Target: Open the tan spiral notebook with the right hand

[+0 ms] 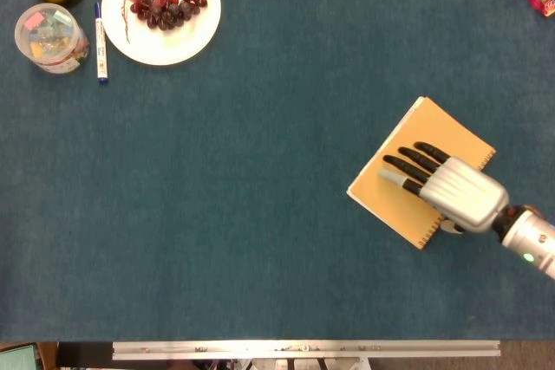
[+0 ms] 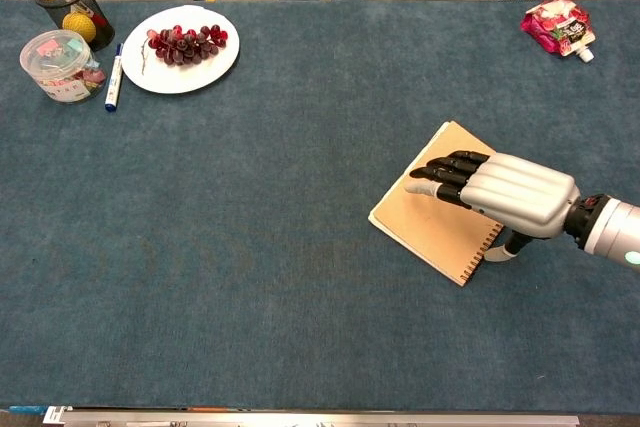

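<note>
Tan notebook (image 1: 414,175), silver-black hand (image 1: 442,186), teal table (image 1: 260,197)

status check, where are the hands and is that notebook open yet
Right hand flat over tan spiral notebook, fingers spread. Notebook shut. Left hand out of view. Nothing in the way.

From the chest camera I see my right hand (image 2: 500,192) stretched flat over the closed tan spiral notebook (image 2: 425,212), fingers (image 2: 440,169) apart and pointing left across its cover. The notebook lies tilted on the blue worktop (image 2: 280,207), spiral edge toward the lower right.
</note>
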